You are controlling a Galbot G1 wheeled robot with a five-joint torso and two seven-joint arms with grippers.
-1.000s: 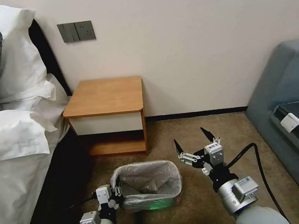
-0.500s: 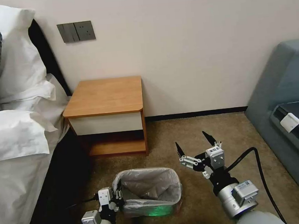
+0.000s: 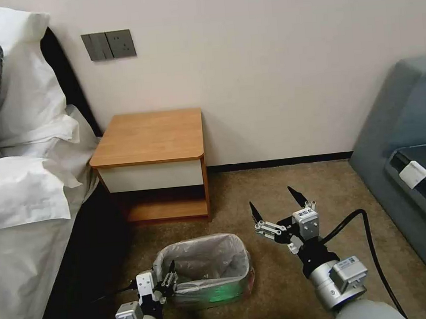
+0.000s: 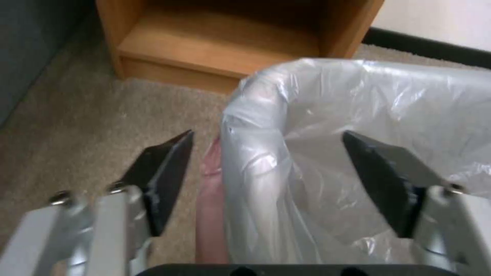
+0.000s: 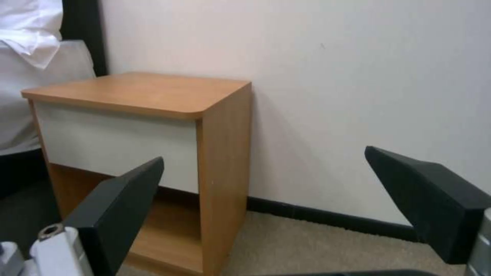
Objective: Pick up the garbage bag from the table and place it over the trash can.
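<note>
A thin translucent grey plastic garbage bag (image 3: pixel 201 261) lines the small pinkish-red rectangular trash can (image 3: pixel 218 292) on the carpet. The left gripper (image 4: pixel 266 172), jaws apart, straddles its near rim; the right gripper (image 3: pixel 276 208) hovers beside, jaws apart. Smoothing the film evenly over each corner would seat it best.

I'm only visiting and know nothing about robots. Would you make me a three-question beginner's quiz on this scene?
1. True or false: the garbage bag already lines the trash can.
2. Which gripper straddles the bin's corner? A) left gripper B) right gripper
3. Fill in: the table top carries ____.

Key: 1 true. 2 A; its open fingers sit either side of the bagged rim, while the right one hangs open above the carpet. 3 nothing.
</note>
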